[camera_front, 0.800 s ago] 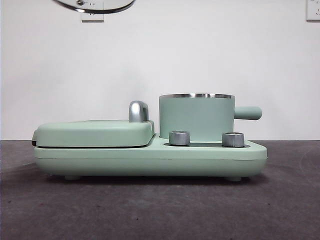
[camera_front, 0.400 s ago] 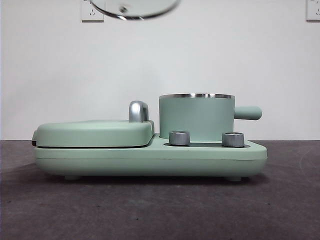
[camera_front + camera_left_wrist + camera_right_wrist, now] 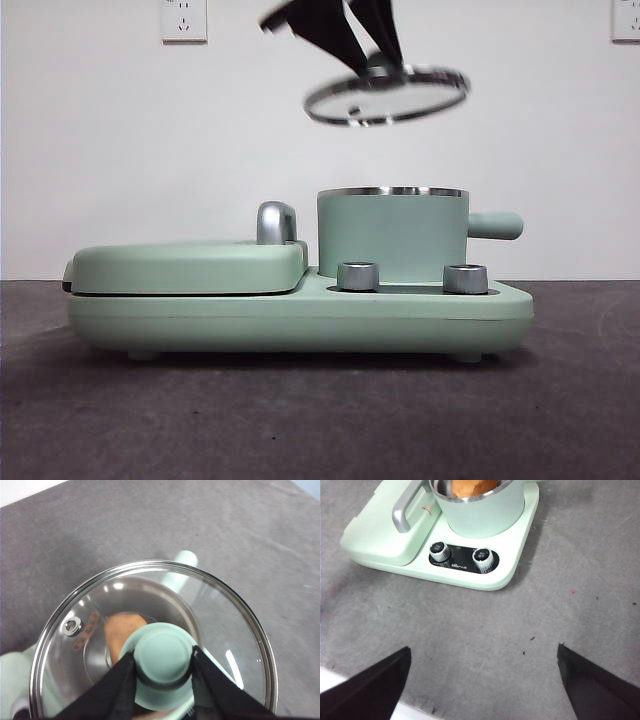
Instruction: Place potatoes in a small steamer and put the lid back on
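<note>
The clear glass lid (image 3: 388,97) hangs tilted a short way above the small steamer (image 3: 392,235), apart from its steel rim. My left gripper (image 3: 378,62) comes down from above and is shut on the lid's mint-green knob (image 3: 164,655). Through the glass (image 3: 225,630) in the left wrist view I see the orange-brown potato (image 3: 122,627) below. The right wrist view shows the potato (image 3: 472,486) lying inside the steamer (image 3: 482,512). My right gripper (image 3: 485,680) is open, holds nothing, and hovers over the table well in front of the appliance.
The steamer sits on a mint-green base (image 3: 300,320) with two steel dials (image 3: 358,276) (image 3: 466,278). A flat green griddle cover (image 3: 190,265) with a chrome handle (image 3: 277,222) lies to its left. The steamer's side handle (image 3: 495,225) points right.
The lid has travelled right and downward from the top left to a spot over the steamer. The left gripper holding it has come into the front view.
</note>
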